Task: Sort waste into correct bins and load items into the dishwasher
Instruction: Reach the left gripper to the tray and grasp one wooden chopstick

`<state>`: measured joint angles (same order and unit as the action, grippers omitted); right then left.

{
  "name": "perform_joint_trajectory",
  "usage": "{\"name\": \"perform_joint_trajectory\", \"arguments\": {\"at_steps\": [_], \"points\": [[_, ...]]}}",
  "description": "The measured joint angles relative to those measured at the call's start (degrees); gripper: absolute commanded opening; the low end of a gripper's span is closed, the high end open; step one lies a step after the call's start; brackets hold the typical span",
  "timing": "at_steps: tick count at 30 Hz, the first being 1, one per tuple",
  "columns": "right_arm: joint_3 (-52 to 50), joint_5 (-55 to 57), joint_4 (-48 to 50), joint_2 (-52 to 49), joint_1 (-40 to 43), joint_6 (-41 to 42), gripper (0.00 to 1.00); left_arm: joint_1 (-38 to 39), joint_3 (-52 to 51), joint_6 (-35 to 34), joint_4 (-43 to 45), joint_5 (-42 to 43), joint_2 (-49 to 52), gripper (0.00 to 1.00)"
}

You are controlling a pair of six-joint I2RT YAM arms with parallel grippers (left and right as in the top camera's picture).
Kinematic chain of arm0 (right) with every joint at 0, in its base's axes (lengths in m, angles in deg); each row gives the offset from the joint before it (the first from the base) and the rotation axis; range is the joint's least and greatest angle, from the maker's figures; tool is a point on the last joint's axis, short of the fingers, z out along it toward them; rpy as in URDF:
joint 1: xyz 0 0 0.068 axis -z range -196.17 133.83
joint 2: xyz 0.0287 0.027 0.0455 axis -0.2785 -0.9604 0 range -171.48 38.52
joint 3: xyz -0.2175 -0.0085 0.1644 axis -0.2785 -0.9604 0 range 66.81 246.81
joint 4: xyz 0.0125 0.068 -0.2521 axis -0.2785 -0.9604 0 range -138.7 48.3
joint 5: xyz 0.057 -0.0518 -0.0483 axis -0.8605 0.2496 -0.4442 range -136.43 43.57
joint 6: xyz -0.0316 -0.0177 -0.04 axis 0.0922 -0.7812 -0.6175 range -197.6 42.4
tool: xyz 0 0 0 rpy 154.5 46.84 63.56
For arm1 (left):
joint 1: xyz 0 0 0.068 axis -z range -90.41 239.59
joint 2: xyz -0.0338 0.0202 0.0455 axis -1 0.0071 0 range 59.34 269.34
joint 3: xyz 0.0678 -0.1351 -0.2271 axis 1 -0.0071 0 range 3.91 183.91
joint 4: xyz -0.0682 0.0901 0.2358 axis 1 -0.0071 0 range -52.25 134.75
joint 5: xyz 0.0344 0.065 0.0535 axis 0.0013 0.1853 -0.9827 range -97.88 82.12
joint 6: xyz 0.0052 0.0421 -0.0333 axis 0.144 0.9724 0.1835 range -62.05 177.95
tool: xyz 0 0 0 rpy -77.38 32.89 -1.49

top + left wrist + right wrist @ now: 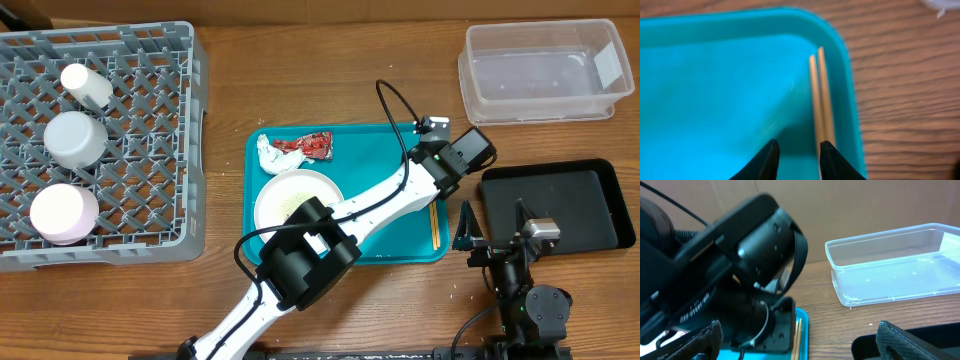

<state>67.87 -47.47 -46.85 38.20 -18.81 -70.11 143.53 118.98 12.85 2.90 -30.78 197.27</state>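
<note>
Chopsticks (pixel 435 222): two, thin, wooden, side by side and touching; they lie on the teal tray (pixel 350 140), along its right edge just inside the rim.
Left gripper (pixel 799 146): one, low over the tray's right end. Its fingers are narrowly parted and grasp nothing, with bare tray floor showing in the gap. In the wrist view one fingertip (pixel 829 152) overlaps the chopsticks partway along; whether it touches them cannot be told.
Plate (pixel 275 195): one, flat, round, white, on the tray's left half, partly under the left arm (pixel 330 225).
Rice grains (pixel 296 205): a loose patch on the plate, too small to count.
Tissue (pixel 268 153): one, crumpled, white, at the tray's far left corner.
Wrapper (pixel 312 147): one, red, printed, just beside the tissue.
Dish rack (pixel 150 120): one, grey lattice, left of the teal tray.
Bowls: two, the nearer pink, the farther white, both in the rack, one (pixel 75 138) behind the other (pixel 63 213).
Cup (pixel 82 83): one, small, white, in the rack beyond the bowls.
Clear tub (pixel 540 70): one, deep, at the table's far right.
Black tray (pixel 555 205): one, shallow, right of the teal tray.
Right gripper (pixel 799 335): one, between the teal tray and the black tray, with fingers spread wide and nothing held.
Wooden table (pixel 350 80): one, bearing everything above.
</note>
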Motion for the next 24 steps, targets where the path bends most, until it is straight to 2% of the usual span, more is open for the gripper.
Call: {"name": "perform_joint_trajectory", "arguments": {"at_steps": [8,24], "points": [[0.0,0.0,0.0,0.0,0.0,0.0,1.00,0.0,0.4,-1.3,-0.3,3.7,0.0,0.29],[0.0,0.0,0.0,0.0,0.0,0.0,1.00,0.0,-3.0,-5.6,2.7,4.5,0.0,0.31]]}}
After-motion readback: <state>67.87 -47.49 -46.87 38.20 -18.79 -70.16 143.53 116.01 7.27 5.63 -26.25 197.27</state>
